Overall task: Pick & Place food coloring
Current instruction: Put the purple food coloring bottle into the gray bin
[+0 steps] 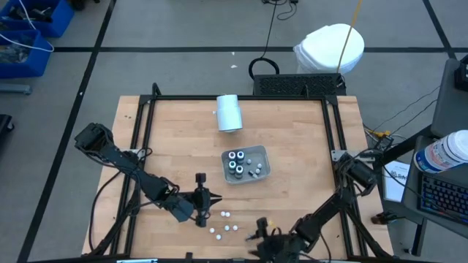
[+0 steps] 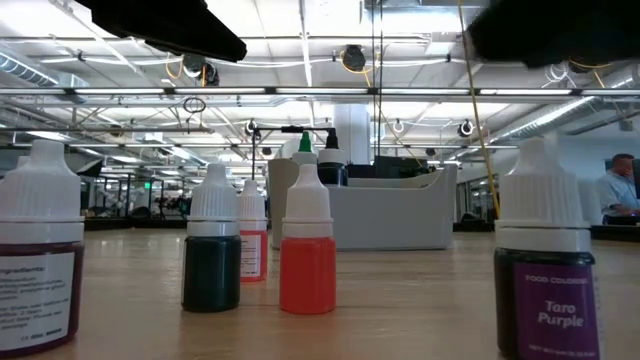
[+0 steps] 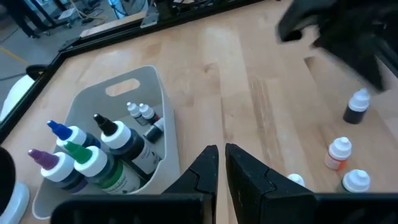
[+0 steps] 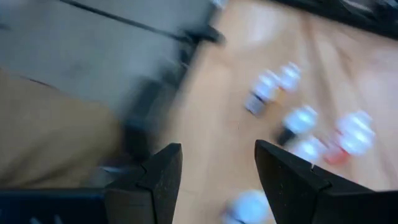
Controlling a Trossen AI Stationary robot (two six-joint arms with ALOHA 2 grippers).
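Note:
Several small food coloring bottles with white caps stand loose near the table's near edge; the low view shows a red one, a dark green one and a purple one. Larger dark bottles with coloured tips stand in the grey tray, with some tiny bottles beside them. My left gripper hovers just left of the loose bottles; its fingers are shut on nothing. My right gripper, open, is at the near edge, right of the loose bottles.
A white cylinder lies on its side toward the far edge, beyond the tray. A black frame runs round the wooden tabletop. Bare wood lies left of the tray and between the tray and the loose bottles.

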